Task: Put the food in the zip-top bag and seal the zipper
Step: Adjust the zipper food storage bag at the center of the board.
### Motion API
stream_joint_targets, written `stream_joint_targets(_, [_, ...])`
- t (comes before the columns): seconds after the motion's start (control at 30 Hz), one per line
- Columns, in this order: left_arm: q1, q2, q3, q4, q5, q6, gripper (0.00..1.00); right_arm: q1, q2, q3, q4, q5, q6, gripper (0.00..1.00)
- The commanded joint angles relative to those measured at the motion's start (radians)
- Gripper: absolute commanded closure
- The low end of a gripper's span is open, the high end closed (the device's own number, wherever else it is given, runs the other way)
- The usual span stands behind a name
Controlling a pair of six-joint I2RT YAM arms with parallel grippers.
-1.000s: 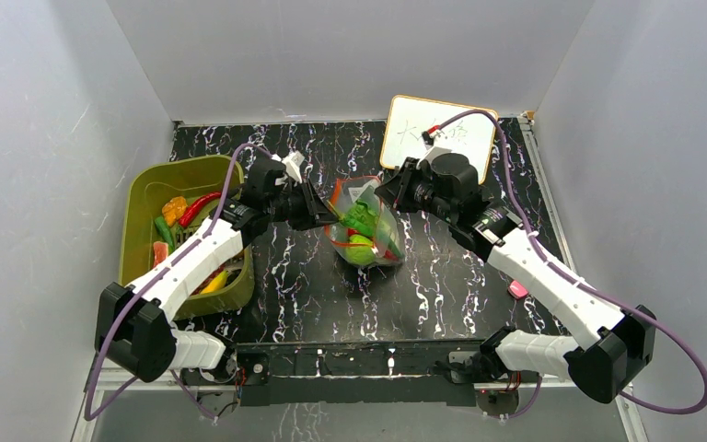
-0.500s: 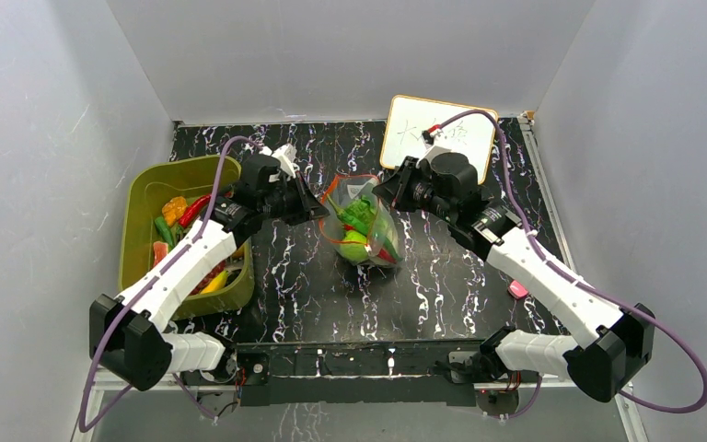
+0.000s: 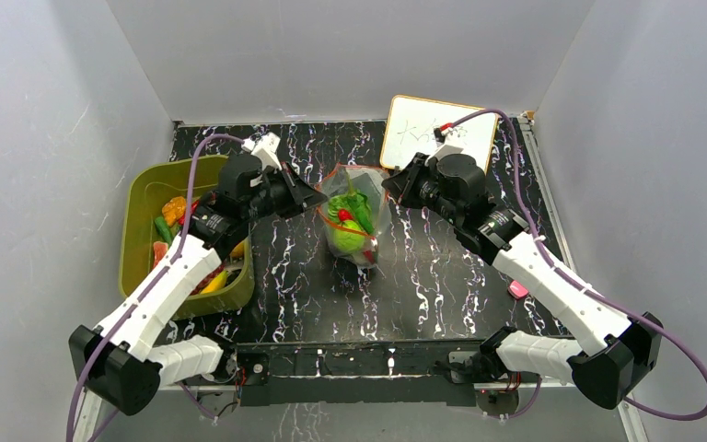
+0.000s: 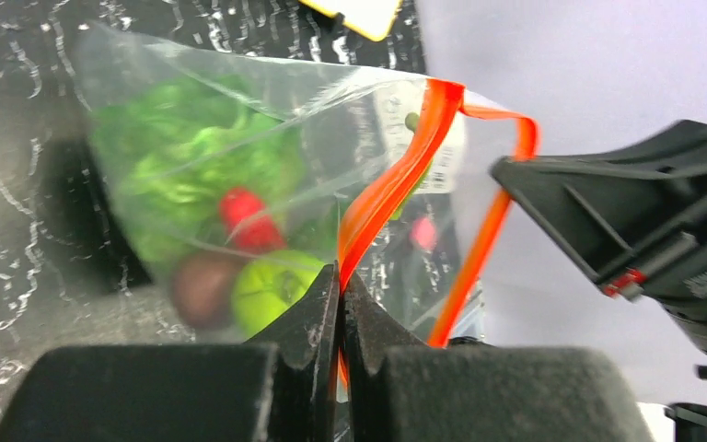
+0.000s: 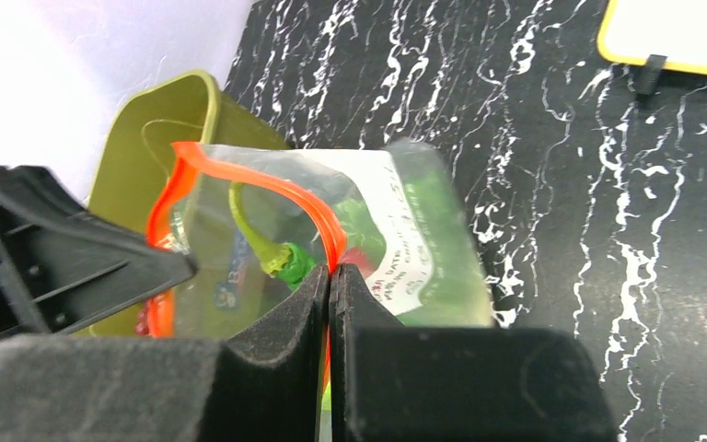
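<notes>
The clear zip-top bag (image 3: 353, 216) hangs lifted between my two grippers over the middle of the table, its mouth open. Inside it are green leafy food (image 4: 184, 157), a red piece (image 4: 244, 219) and a yellow-green ball (image 4: 281, 285). My left gripper (image 3: 318, 199) is shut on the red-orange zipper (image 4: 382, 198) at the bag's left side. My right gripper (image 3: 388, 191) is shut on the zipper strip (image 5: 267, 189) at the right side. The two strips stand apart in a loop.
An olive-green basket (image 3: 143, 184) at the left holds more toy food: a red chilli (image 3: 198, 204), orange and green pieces. A white board with a yellow rim (image 3: 437, 133) stands at the back right. A small pink object (image 3: 517, 289) lies at the right.
The left gripper has lifted the bag and shifted it slightly back and left. The left arm has drawn back to the left. The bag now hangs more upright.
</notes>
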Motion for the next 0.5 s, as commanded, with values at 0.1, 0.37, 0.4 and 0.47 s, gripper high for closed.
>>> stream_joint_targets(0.1, [0.002, -0.033, -0.030, 0.227, 0.164, -0.084, 1.00, 0.000, -0.033, 0.033, 0.057, 0.033, -0.038, 1.00])
stream_joint_targets(0.37, [0.000, 0.075, -0.078, 0.388, 0.318, -0.219, 1.00, 0.000, -0.062, 0.093, 0.028, 0.044, -0.012, 1.00])
stream_joint_targets(0.4, [-0.001, 0.087, -0.083, 0.395, 0.322, -0.229, 1.00, 0.000, -0.055, 0.101, 0.008, 0.045, -0.010, 1.00])
stream_joint_targets(0.47, [-0.003, 0.100, -0.096, 0.422, 0.323, -0.241, 1.00, -0.001, -0.042, 0.107, -0.022, 0.030, -0.033, 1.00])
